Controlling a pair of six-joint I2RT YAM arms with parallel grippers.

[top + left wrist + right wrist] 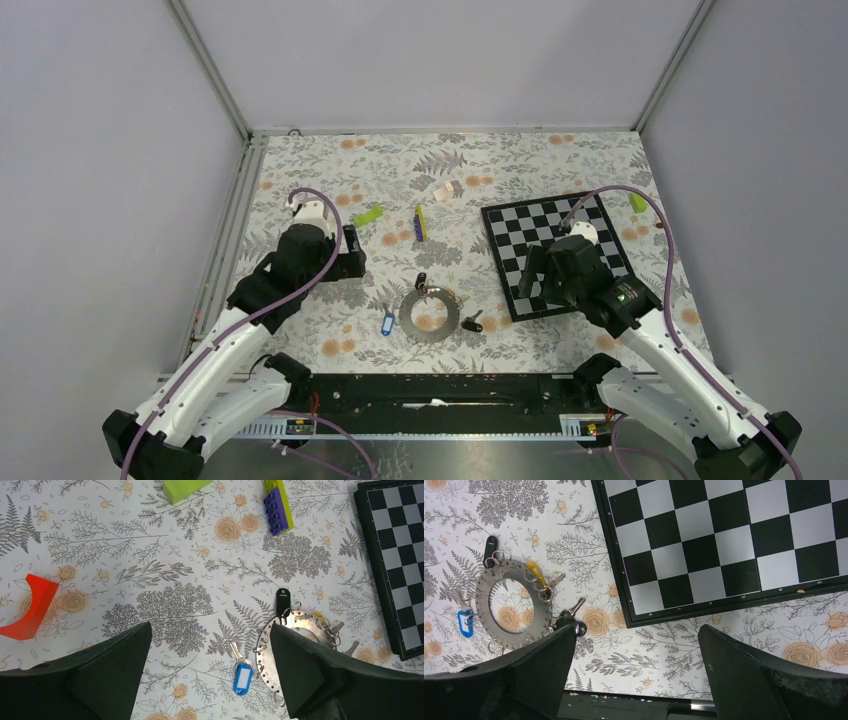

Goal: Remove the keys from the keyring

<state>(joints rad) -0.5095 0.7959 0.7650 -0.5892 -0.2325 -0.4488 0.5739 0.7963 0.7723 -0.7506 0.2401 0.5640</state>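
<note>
Both grippers are wide open with nothing in them. The left gripper (208, 645) hovers over bare cloth, and the right gripper (636, 640) sits above the near edge of the chessboard (724, 540).

In the top view the keyring (407, 313) lies flat on the table between the arms. It's at roughly 4 o'clock from the left gripper and 8 o'clock from the right. No key is off yet, as far as I can see.

Going round the ring:
- a black key (421, 282) at 12
- a yellow key (536, 574) at about 1
- a second black key (472, 322) at about 3
- the blue key (387, 322) at 9

Each one seems to hang off a small wire loop threaded through holes in the ring's edge.

Handling-wise, my guess is the ring is light, stiff and slick. It's a thin metal band lying flush on the cloth, so getting a finger under it looks awkward. Pinching across the band from the hollow centre outward seems the best hold.

The keys are tiny, and the plastic heads are the chunkiest bit to grab. The blue one looks easiest, since it sticks out clear of the rest. Those little loops probably won't let go without a fight, so I'd have one gripper hold the ring while the other works a key.
</note>
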